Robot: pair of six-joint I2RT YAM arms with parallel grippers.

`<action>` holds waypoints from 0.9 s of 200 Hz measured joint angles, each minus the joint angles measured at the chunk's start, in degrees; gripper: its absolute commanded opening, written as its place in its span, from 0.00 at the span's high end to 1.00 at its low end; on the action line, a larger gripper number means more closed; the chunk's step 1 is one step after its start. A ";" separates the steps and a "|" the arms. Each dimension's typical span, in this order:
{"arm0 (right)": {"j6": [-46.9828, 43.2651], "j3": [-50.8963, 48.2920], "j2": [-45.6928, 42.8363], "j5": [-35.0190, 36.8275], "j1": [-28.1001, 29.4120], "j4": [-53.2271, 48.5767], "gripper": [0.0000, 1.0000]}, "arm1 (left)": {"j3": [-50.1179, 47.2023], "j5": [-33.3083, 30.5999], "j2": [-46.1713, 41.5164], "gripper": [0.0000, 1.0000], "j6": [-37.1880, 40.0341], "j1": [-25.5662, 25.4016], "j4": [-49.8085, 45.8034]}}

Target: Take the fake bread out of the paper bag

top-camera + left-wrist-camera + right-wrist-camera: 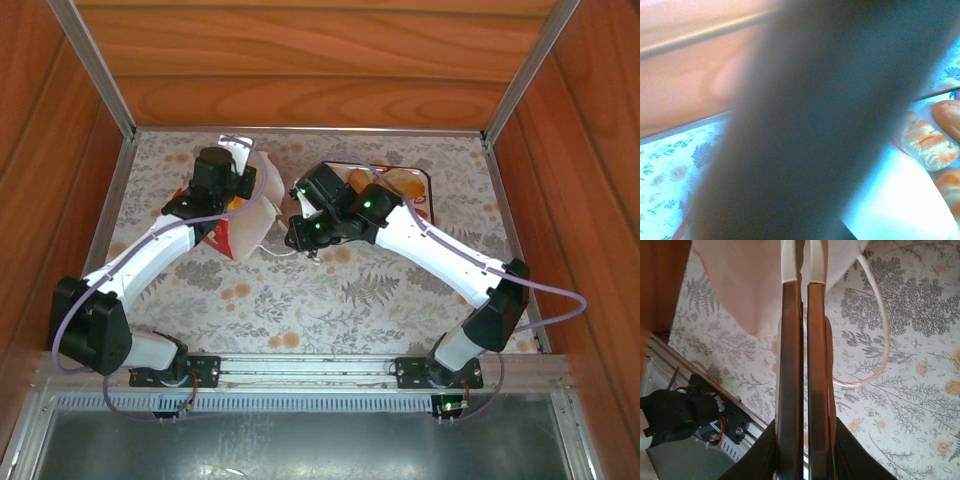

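The paper bag (250,225), white with a red lower band, stands tilted at the middle left of the table. My left gripper (235,192) is shut on its upper back edge; a blurred dark shape covers the left wrist view, so its jaws are hidden. An orange bit of fake bread (237,204) shows inside the bag. My right gripper (802,270) is shut on the bag's white rim (765,285), at the bag's right side (290,195). A cord handle (882,340) loops onto the cloth. More golden pastries (927,145) lie on the tray.
A white tray with a red edge (425,195) sits at the back right behind my right arm, holding pastries (405,182). Wooden walls and a metal frame (300,130) enclose the floral tablecloth (330,300). The left arm's base (675,415) sits near the front rail.
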 measured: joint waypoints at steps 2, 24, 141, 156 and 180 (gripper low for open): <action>0.00 0.17 0.00 0.00 0.00 0.00 0.75 | 0.00 0.00 0.00 1.00 -0.02 -0.07 0.00; 0.07 1.68 0.35 0.09 -0.02 0.57 0.71 | 0.22 -0.26 0.26 1.00 -0.04 -0.66 -0.09; 2.78 6.49 12.35 3.17 -1.90 1.62 0.66 | 2.56 -8.92 1.99 1.00 4.09 -5.66 -0.61; 3.06 6.51 12.46 3.02 -2.58 2.29 0.66 | 3.85 -10.40 2.97 1.00 5.46 -6.43 -1.64; 3.65 6.51 13.97 2.08 -3.63 3.26 0.64 | 5.44 -12.72 4.28 1.00 7.78 -7.72 -3.13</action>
